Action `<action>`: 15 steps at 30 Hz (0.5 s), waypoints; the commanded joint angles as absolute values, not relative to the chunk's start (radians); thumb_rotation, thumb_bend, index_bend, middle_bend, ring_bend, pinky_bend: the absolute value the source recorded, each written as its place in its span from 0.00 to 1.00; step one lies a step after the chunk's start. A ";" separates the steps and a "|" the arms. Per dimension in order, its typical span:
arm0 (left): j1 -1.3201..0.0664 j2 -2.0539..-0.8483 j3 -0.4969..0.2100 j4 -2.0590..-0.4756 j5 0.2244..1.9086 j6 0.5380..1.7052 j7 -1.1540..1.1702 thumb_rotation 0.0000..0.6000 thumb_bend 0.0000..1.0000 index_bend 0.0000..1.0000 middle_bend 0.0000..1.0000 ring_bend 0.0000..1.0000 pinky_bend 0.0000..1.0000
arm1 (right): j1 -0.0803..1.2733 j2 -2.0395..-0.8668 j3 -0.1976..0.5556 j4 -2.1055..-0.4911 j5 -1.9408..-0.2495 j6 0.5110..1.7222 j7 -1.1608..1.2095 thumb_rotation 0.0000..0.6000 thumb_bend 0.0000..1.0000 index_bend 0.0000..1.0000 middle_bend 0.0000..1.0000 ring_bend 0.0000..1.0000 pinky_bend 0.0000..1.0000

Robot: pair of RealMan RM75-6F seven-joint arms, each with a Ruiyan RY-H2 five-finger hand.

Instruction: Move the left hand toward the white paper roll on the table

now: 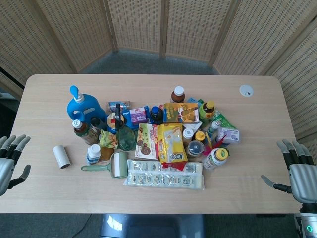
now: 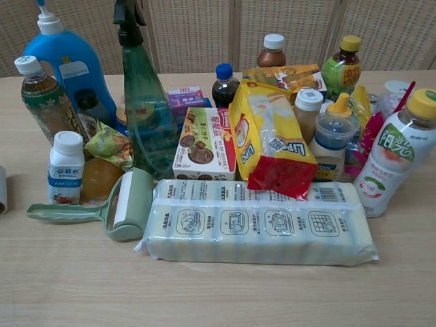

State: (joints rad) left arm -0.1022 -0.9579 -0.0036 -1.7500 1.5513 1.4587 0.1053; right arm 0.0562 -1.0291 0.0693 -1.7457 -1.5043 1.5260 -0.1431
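Note:
The white paper roll [image 1: 61,156] lies on its side on the wooden table [image 1: 148,196], left of the pile of goods. In the chest view only its end shows as a sliver at the left edge, paper roll [image 2: 3,190]. My left hand [image 1: 10,159] hovers at the table's left edge, fingers spread and empty, about a hand's width left of the roll. My right hand [image 1: 297,171] hangs off the table's right edge, fingers apart, holding nothing. Neither hand shows in the chest view.
A dense pile fills the table's middle: a blue detergent bottle [image 1: 82,107], a green spray bottle [image 2: 143,109], a green lint roller [image 1: 113,166], a wrapped sponge pack [image 1: 165,174], snack boxes and several drink bottles. A white cap [image 1: 246,90] lies far right.

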 commanded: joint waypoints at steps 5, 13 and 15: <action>-0.116 -0.969 0.002 -1.735 1.545 1.422 0.104 0.93 0.49 0.00 0.00 0.00 0.00 | 0.057 -1.029 0.066 -1.753 -1.503 1.517 -0.154 0.65 0.15 0.00 0.04 0.00 0.00; -0.158 -0.952 0.019 -1.668 1.548 1.329 0.075 0.92 0.49 0.00 0.00 0.00 0.00 | 0.043 -1.029 0.063 -1.755 -1.503 1.533 -0.154 0.65 0.15 0.00 0.04 0.00 0.00; -0.172 -0.955 0.029 -1.647 1.552 1.293 0.081 0.91 0.49 0.00 0.00 0.00 0.00 | 0.041 -1.026 0.063 -1.758 -1.501 1.534 -0.156 0.65 0.15 0.00 0.04 0.00 0.00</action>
